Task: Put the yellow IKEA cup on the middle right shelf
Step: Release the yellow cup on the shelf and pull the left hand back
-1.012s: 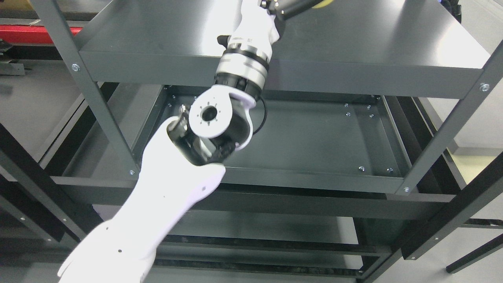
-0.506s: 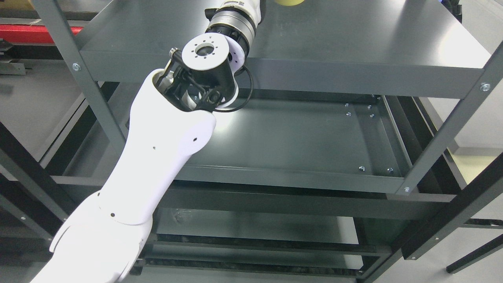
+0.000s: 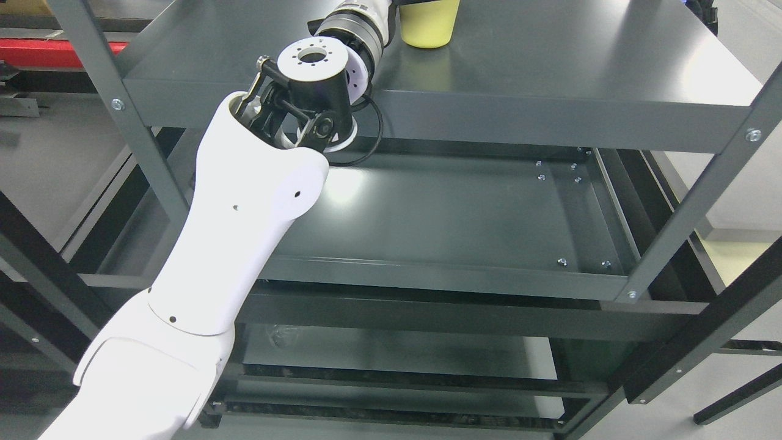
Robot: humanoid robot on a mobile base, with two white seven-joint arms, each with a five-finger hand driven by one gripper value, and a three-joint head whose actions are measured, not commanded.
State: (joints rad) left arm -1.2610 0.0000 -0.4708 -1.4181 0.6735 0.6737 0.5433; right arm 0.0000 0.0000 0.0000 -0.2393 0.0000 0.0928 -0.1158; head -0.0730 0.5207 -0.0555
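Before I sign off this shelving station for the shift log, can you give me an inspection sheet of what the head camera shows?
Surface: dark grey metal shelf unit; the top board and the board below it show bare metal apart from the cup.
Job's things: yellow cup on the top board near the back, its upper part cut off by the picture's edge.
Clutter: nothing seen.
Hands: left arm reaches up from the lower left beside the cup; its hand is out of frame. Right arm not in view.
Cables: black cable loops at the left arm's wrist joint.
Surroundings: grey floor, a red bar at upper left, black frame bars at right.
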